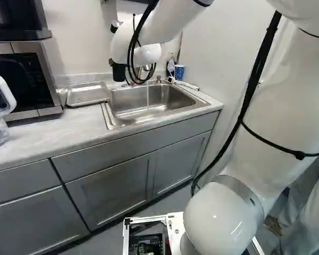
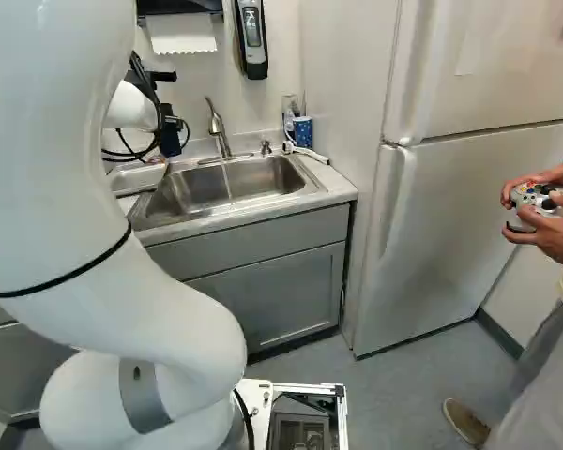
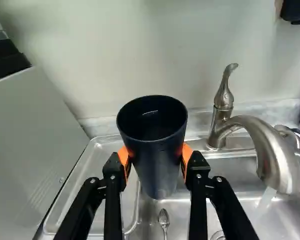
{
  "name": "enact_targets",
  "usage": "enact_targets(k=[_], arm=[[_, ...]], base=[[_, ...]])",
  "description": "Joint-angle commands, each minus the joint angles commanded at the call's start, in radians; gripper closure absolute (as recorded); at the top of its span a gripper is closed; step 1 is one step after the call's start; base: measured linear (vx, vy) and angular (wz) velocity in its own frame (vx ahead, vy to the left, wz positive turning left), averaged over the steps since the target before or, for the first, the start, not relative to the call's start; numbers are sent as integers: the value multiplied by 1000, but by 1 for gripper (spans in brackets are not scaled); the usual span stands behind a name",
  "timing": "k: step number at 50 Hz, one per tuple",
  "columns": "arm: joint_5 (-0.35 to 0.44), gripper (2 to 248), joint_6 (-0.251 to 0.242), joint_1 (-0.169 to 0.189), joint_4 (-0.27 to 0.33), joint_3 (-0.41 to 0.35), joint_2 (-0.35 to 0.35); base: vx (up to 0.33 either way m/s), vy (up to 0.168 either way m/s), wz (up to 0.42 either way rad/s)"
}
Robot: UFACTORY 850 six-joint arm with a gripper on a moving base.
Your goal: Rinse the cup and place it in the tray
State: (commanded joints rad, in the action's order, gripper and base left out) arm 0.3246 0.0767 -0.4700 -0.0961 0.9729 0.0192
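the faucet [image 3: 270,150] runs near the cup [image 3: 157,155]; a microwave [image 1: 48,79] flanks the tray [image 1: 87,94].

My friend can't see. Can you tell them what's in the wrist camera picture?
A black robot gripper holds a dark cup, open end up, between its orange pads. Beyond it are a metal tray and a sink, where water runs from a curved faucet.
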Motion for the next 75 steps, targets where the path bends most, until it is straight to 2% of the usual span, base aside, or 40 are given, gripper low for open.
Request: enact_targets(k=[15, 75], arm=[[0, 129, 144, 0, 0, 0, 0], [0, 129, 775, 0, 0, 0, 0]], base=[[0, 0, 0], [0, 0, 0]])
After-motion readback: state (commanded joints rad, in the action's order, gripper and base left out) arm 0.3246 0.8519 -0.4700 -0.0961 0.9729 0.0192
